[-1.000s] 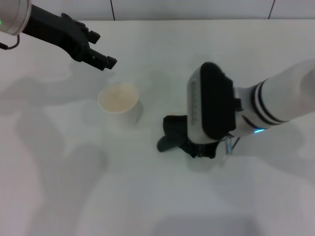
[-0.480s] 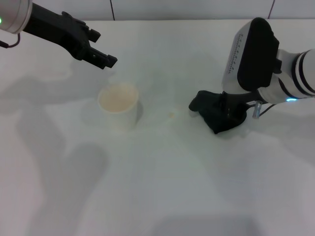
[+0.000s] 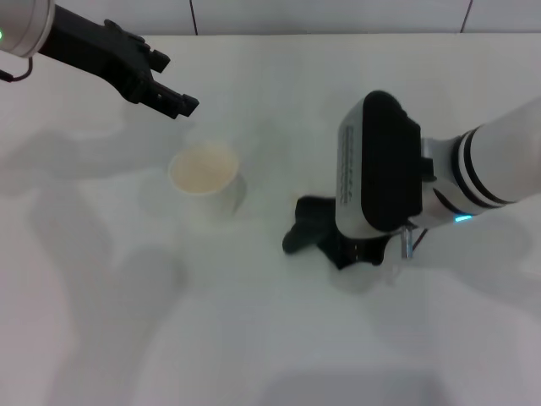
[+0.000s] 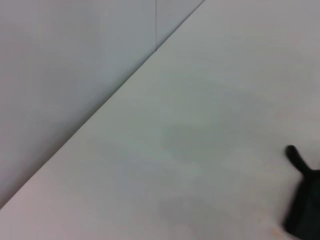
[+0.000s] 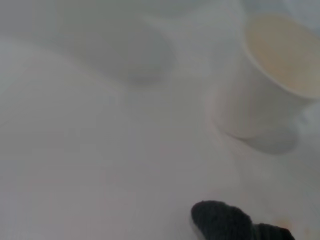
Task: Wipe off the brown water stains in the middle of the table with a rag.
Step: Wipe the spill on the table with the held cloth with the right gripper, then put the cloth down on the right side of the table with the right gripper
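The right claw (image 3: 351,252) presses the rag (image 3: 306,227) onto the middle of the surface (image 3: 254,338), grasping it, just beside the paper cup (image 3: 205,178). The left claw (image 3: 173,100) hovers near the far left corner, open and empty.

No readable txt, labels, brands or nos. anywhere in these views.

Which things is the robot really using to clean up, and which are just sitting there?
Using for the job:
- the rag, dark, pressed on the table
- the right claw, holding the rag

Just there:
- the white paper cup, upright beside the rag
- the left claw, raised behind the cup
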Motion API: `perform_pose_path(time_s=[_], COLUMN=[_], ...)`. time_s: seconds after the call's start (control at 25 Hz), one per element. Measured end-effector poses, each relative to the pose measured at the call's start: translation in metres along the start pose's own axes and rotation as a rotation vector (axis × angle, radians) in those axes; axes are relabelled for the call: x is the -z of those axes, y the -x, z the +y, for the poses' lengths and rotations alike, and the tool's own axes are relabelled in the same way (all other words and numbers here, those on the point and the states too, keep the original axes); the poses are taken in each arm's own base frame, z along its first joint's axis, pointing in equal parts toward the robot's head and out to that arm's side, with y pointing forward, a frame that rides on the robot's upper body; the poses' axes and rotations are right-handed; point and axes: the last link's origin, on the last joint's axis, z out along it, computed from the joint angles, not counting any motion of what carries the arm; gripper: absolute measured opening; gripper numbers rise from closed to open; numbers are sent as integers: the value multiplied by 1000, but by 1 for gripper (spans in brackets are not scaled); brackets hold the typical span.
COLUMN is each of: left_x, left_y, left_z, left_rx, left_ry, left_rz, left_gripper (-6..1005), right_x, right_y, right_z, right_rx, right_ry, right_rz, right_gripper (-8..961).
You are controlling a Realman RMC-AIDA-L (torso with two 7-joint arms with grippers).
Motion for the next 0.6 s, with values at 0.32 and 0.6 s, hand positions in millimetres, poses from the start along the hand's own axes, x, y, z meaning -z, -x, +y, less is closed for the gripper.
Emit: perform_pose_path(time_s=[0.32,0.6], left_x=[0,-4], left_y=[2,1], left_z=[-1,0], left_rx=[1,-4], left_ry=[-5,0], left_rz=[-11,-13], left_gripper=[876,876], right_x=[19,31], right_y=[-2,-46], right_z=[13,-17], right_rx=[30,-186], right_ry=[77,5], right_rz=[51,75], right_gripper=[187,195])
